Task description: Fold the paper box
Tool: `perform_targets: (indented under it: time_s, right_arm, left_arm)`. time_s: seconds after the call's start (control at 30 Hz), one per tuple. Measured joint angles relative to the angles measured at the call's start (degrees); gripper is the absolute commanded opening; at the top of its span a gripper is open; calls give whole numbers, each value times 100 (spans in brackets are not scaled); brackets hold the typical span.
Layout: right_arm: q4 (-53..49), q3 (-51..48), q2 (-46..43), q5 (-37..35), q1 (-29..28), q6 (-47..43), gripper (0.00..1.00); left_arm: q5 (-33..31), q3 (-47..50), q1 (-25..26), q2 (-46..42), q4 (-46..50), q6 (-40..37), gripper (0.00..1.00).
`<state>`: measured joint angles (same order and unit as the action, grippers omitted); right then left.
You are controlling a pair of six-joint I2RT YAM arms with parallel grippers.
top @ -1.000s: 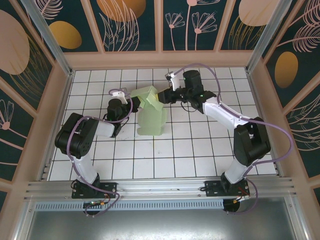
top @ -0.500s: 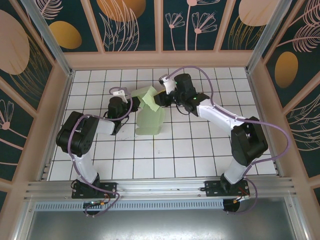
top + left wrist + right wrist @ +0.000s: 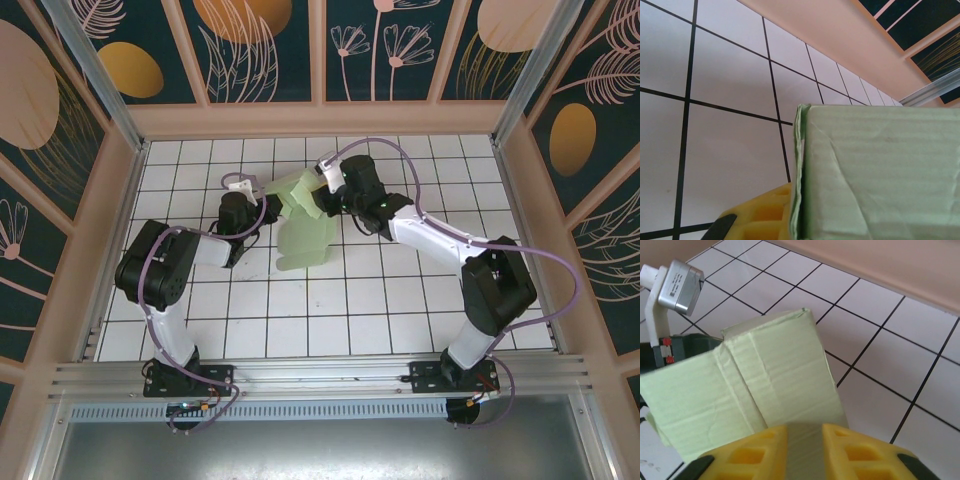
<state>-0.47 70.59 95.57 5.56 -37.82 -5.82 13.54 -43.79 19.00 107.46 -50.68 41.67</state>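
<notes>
The paper box [image 3: 303, 235] is pale green card, partly folded, standing on the white tiled floor left of centre. My left gripper [image 3: 267, 212] is at its upper left corner, shut on a card wall. In the left wrist view the card [image 3: 880, 175] lies flat against one yellow finger [image 3: 762, 212] and hides the other. My right gripper [image 3: 322, 203] is at the box's top right flap. In the right wrist view its jaws [image 3: 805, 432] stand a narrow gap apart just over the creased flap [image 3: 775, 375], with nothing pinched between them.
The pink wooden back wall [image 3: 320, 120] runs close behind the box. The side walls [image 3: 115, 230] close in the tiled floor [image 3: 330, 310]. The left arm's grey wrist camera [image 3: 676, 286] sits just beyond the box from the right gripper.
My right arm has turned its wrist over the box's top flap, its jaws narrowing. The upper flap has shifted a little left. The left gripper has kept its hold.
</notes>
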Motion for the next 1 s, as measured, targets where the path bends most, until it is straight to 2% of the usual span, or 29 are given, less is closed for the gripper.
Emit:
perform_targets:
  time_s: [0.2, 0.6, 1.0]
  right_arm:
    - [74, -133, -61, 92, -26, 39, 21]
    - [632, -811, -595, 1082, 238, 514, 33]
    - [623, -605, -295, 1189, 286, 553, 35]
  left_arm:
    - [46, -9, 0, 24, 0, 17, 0]
    - [203, -17, 0, 83, -9, 98, 0]
    - [275, -17, 0, 103, -9, 105, 0]
